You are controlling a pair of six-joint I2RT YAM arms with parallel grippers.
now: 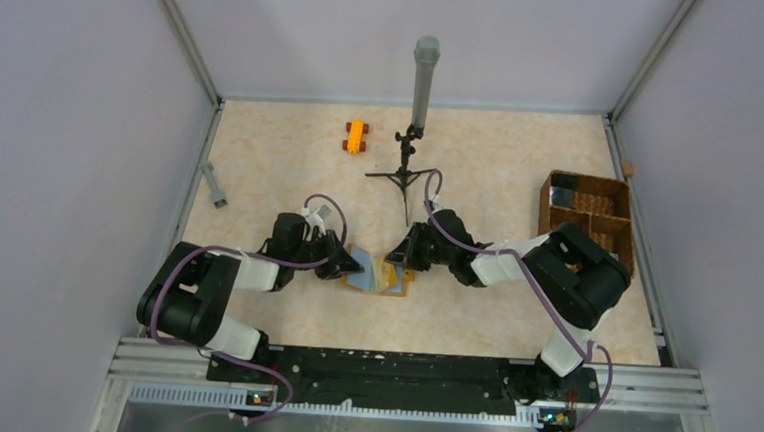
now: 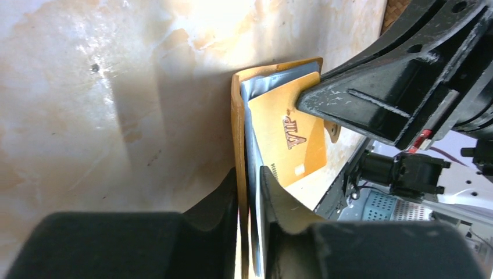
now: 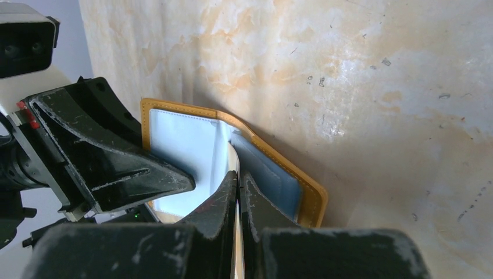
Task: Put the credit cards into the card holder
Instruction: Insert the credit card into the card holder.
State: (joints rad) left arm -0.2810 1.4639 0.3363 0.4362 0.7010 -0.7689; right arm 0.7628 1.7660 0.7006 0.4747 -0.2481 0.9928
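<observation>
We close our right gripper at the card holder (image 1: 380, 280)
Our left arm (image 1: 222, 278) reaches in from the holder's left, elbow folded low, and the left gripper (image 1: 351, 265) is slightly open around the holder's left edge. Our right arm (image 1: 520, 268) bends in from the holder's right, and the right gripper (image 1: 400, 256) is clamped tight on the gold card (image 2: 280, 129)

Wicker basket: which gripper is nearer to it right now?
Right. The right gripper pinches a gold card at the orange wallet, left of the wicker basket; the left gripper is slightly open at the wallet's far side, farther away.
</observation>
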